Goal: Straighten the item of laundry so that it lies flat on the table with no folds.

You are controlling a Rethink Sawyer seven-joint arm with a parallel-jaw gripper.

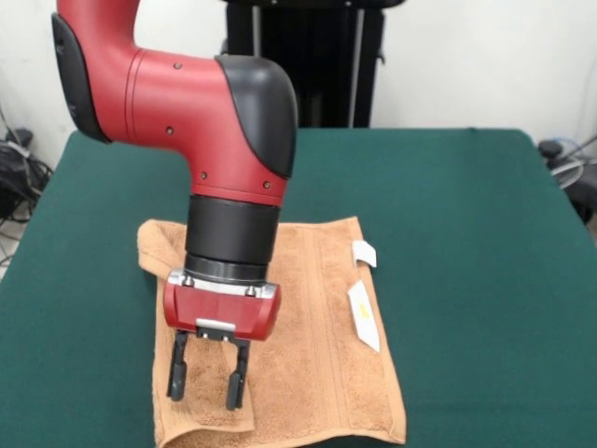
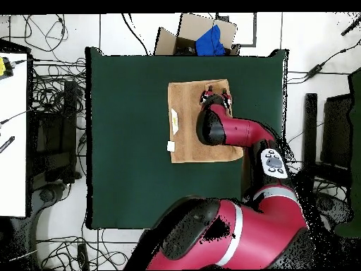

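My end effector (image 1: 207,373) hangs with fingers apart and empty, pointing down at a slant just above the towel (image 1: 312,345). In the front view a folded-over flap (image 1: 207,422) lies directly below, toward 6 o'clock; the towel's length runs 12 to 6, near the tabletop's (image 1: 476,271) front edge.

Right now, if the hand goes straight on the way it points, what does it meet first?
Most likely the towel: the open hand points down over its near folded edge, though its height above the cloth is unclear.
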